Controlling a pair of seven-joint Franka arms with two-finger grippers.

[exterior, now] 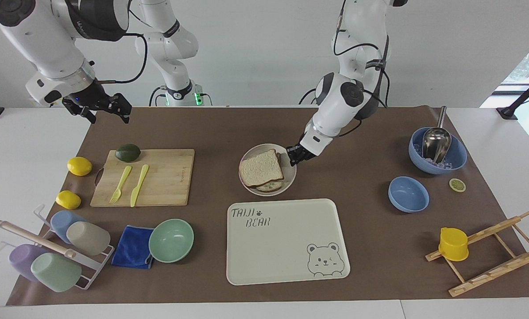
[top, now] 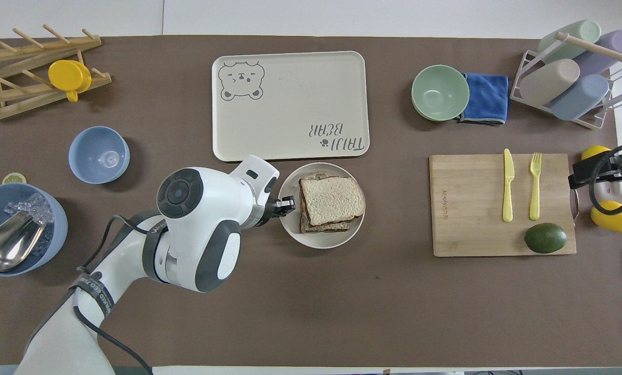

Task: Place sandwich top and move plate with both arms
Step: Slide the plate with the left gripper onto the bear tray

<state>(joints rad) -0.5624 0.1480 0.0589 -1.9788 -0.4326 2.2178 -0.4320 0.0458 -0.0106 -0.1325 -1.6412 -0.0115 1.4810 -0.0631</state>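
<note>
The plate (exterior: 289,178) (top: 291,229) is small, round and off-white and is just nearer to the robots than the tray. The sandwich top (exterior: 260,168) (top: 332,200), a pale speckled slice with a brown crust, lies on a lower slice whose edge peeks out (exterior: 269,186). My left gripper (exterior: 293,157) (top: 288,203) is shut on the plate's rim at the side toward the left arm's end; the plate looks slightly raised and tilted. My right gripper (exterior: 99,110) (top: 597,172) is open and empty, in the air over the mat's edge at the right arm's end, and waits.
The cream bear tray (exterior: 286,241) (top: 290,104) lies just farther from the robots than the plate. A cutting board (exterior: 162,177) with avocado, fork and knife lies toward the right arm's end. Blue bowls (exterior: 408,194) (exterior: 438,150) stand toward the left arm's end. A mint bowl (exterior: 171,240) stands beside the tray.
</note>
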